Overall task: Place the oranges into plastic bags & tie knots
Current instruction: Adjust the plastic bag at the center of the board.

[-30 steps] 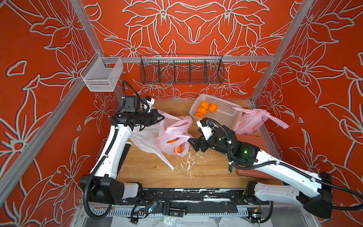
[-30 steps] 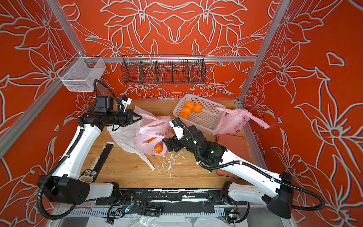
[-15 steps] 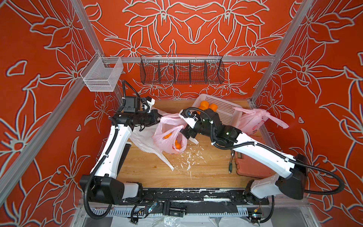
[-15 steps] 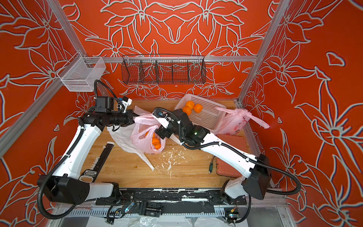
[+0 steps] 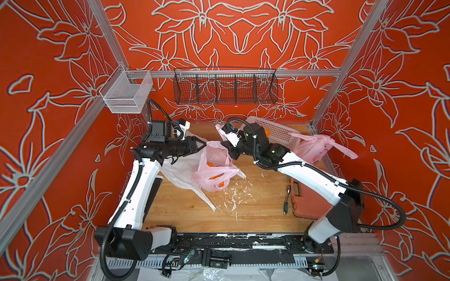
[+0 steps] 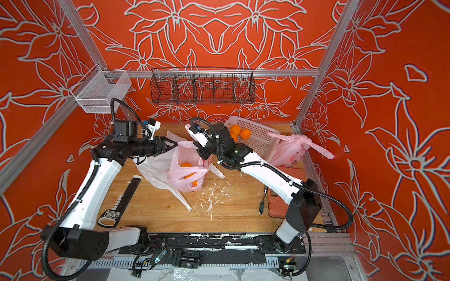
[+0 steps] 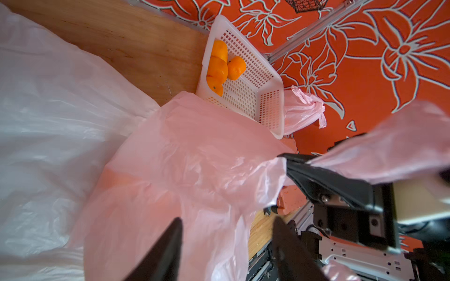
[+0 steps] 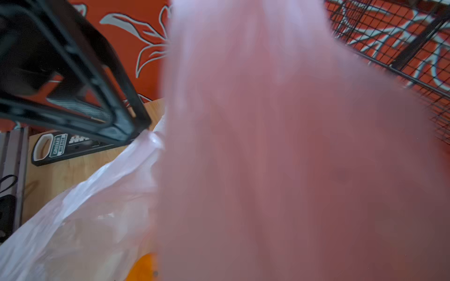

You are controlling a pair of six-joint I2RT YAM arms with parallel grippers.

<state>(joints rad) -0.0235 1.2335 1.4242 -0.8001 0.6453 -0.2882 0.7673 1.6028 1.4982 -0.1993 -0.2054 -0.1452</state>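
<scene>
An open pink plastic bag [image 5: 214, 174] [image 6: 187, 174] stands mid-table with oranges [image 6: 186, 165] inside. My right gripper [image 5: 227, 146] [image 7: 286, 159] is shut on the bag's handle strap and holds it up; pink film fills the right wrist view and hides the jaws there. My left gripper [image 5: 203, 145] [image 7: 226, 219] is open at the bag's opposite rim, with film lying past its fingertips. A white plastic bag [image 5: 180, 170] lies flat under and left of the pink one. A second pink bag [image 5: 314, 149] with a knot [image 5: 326, 140] rests at the right. More oranges [image 7: 221, 68] sit in the white basket [image 6: 260, 143].
An orange tool case [image 5: 306, 202] and a small metal tool [image 5: 286, 199] lie at the right front. A black hand tool [image 6: 121, 199] lies beside the left arm. White flakes [image 5: 233, 194] litter the board. A black wire basket [image 5: 225, 88] and a white mesh bin [image 5: 126, 95] hang on the walls.
My right gripper rose from the table beside the bag to its rim and shut on the handle. My left gripper, shut on the other handle before, has opened.
</scene>
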